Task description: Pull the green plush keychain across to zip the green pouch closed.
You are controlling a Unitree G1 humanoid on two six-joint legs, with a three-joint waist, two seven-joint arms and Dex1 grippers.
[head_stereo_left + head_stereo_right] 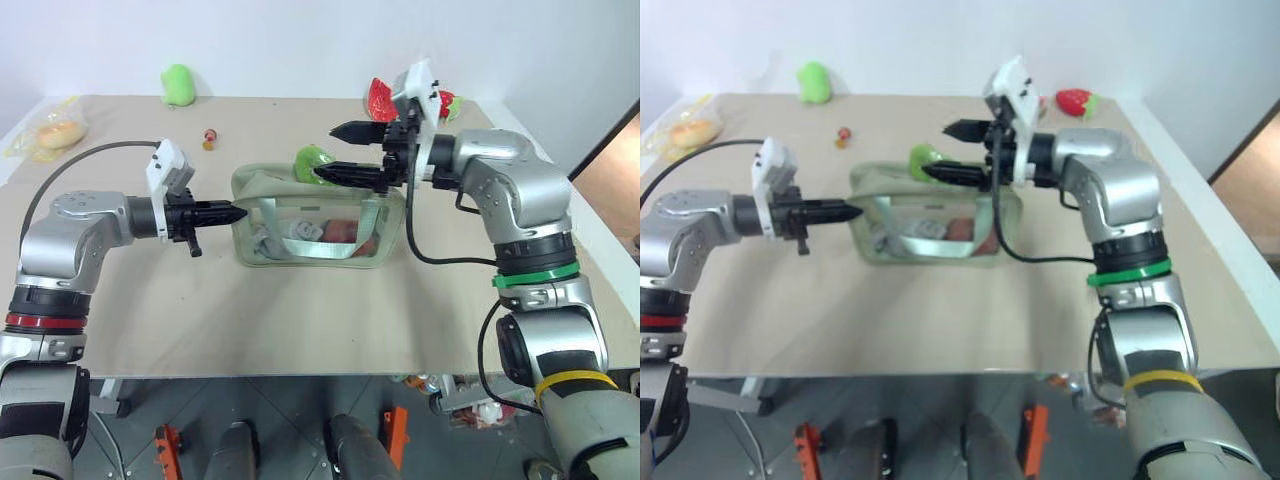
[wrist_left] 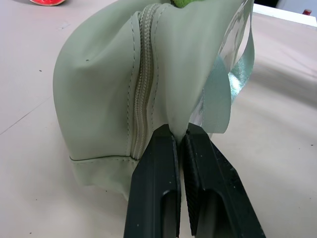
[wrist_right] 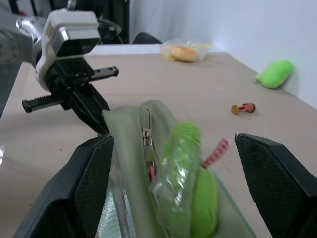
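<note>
The green pouch (image 1: 318,226) lay on the table (image 1: 300,320) between the two arms, its long axis running left to right and its zipper line along the top edge. The left gripper (image 1: 238,211) was closed tight on the pouch's left end, its two black fingers (image 2: 163,188) pinching a fold of fabric just beside the end of the zipper, so that end looked anchored. The green plush keychain (image 1: 312,161) sat on top of the pouch along its far edge, toward the middle, with its pinkish-red cord (image 3: 215,152) trailing off it. The right gripper (image 1: 340,152) hung level, pointing left, its fingers spread wide and holding nothing; one finger lay to the far side of the plush and the other to the near side, so the keychain sat roughly between them. In the right wrist view the plush lay straight ahead between the spread fingers, with the zipper slider (image 3: 147,135) just to the left of it and the left gripper past that. The right arm was plainly the nearer one to the keychain. The zipper appeared closed at the left end where the left wrist view showed meshed teeth; how much stayed open further right could not be told. A pull would most likely have to follow the pouch's long axis.
</note>
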